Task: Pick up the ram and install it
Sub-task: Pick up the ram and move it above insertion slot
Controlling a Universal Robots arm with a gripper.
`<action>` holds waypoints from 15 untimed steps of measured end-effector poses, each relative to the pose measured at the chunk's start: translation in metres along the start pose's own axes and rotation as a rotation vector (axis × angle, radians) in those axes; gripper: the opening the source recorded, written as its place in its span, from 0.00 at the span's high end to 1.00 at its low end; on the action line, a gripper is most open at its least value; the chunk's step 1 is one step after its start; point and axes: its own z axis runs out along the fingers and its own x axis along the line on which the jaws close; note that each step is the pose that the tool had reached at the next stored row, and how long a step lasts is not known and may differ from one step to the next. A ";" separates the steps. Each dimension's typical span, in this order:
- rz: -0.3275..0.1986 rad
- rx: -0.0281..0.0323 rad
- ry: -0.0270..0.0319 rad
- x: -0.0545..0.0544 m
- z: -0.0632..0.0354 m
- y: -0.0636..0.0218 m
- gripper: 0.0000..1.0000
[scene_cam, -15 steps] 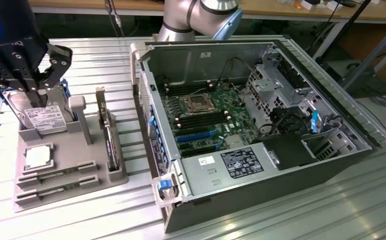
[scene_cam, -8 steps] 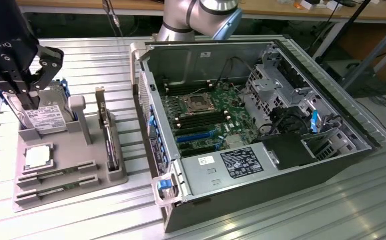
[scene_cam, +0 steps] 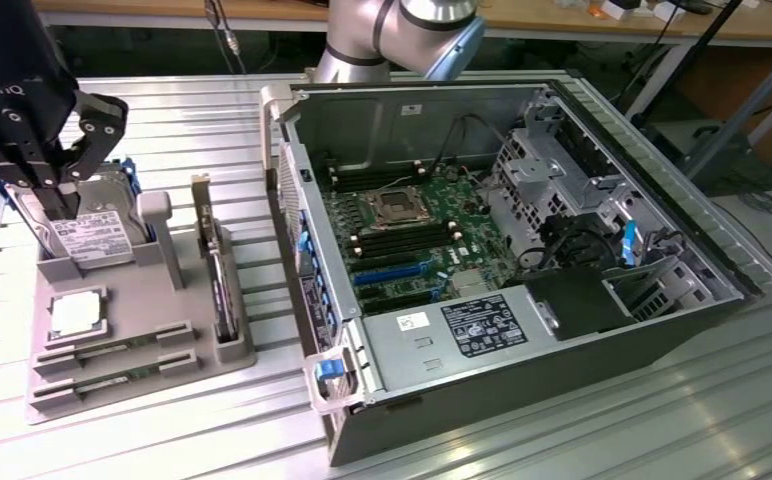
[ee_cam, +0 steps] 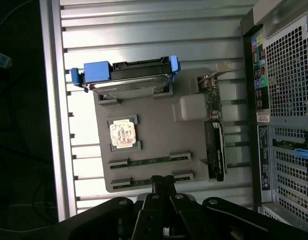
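Well, I'm on the pick-up step: my fingers are pinched shut, holding nothing, over the gray tray where the ram lies slotted. They must open to grab it.

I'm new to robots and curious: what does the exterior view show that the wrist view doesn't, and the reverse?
Exterior view adds: the inside of the open computer case, with its motherboard, and the arm behind it.
Wrist view adds: the case's perforated back panel.
Shared: the grey tray holding the hard drive, processor chip, two ram sticks and expansion card, with the shut gripper above it.
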 end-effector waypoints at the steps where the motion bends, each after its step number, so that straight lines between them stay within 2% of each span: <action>1: 0.000 0.0000 0.0000 0.000 0.0000 0.0000 0.89; 6: -0.012 -0.0005 0.0001 0.000 0.0016 -0.0001 0.89; 9: -0.150 -0.0038 0.0063 0.001 0.0097 -0.0004 0.89; 15: -0.342 -0.0086 0.0148 0.001 0.0243 -0.0011 0.89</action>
